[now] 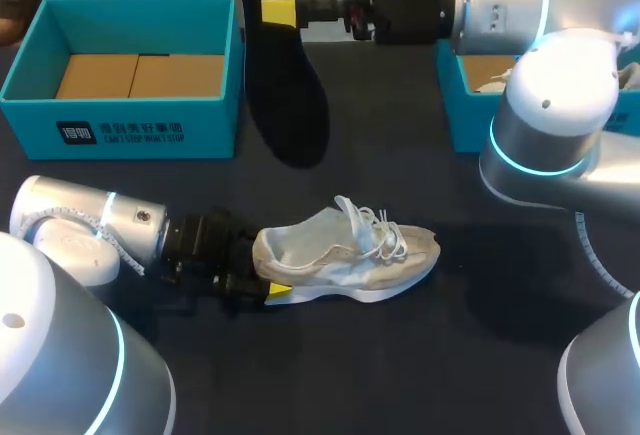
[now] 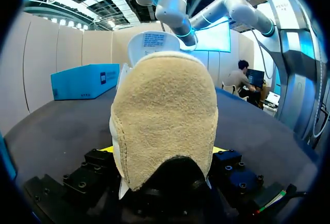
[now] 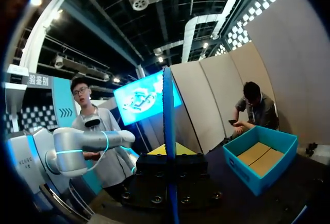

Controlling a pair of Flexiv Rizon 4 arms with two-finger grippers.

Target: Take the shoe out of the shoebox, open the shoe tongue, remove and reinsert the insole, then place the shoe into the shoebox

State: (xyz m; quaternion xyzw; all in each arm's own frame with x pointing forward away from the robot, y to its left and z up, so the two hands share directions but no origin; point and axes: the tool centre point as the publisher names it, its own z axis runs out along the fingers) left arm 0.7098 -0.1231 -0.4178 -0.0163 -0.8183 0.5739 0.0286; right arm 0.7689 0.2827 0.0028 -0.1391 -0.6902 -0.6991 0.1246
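The shoe (image 1: 345,255) is out on the dark table (image 1: 450,365), about in the middle, sitting upright on its sole. Its heel points at my left arm (image 1: 90,230) and its toe points over to the right side. The white laces (image 1: 385,235) are bunched up loose over the top. The left jaws are clamped on the heel: in the left wrist view the tan heel fills nearly everything, with a sliver of yellow tip tight against it on each side.

The insole (image 1: 285,75) isn't in the shoe. It's dark, and the right jaws have it pinched near its upper end, with the wider end hanging down toward the table. That end doesn't touch the surface. In the right wrist view you see it edge-on as a thin line running straight up between the two yellow tips.

The teal shoebox (image 1: 130,120) sits open at the far left of the table, well apart from the shoe, with brown cardboard showing inside. A second teal box (image 1: 462,105) is at the far right, mostly hidden behind my right arm (image 1: 545,105).
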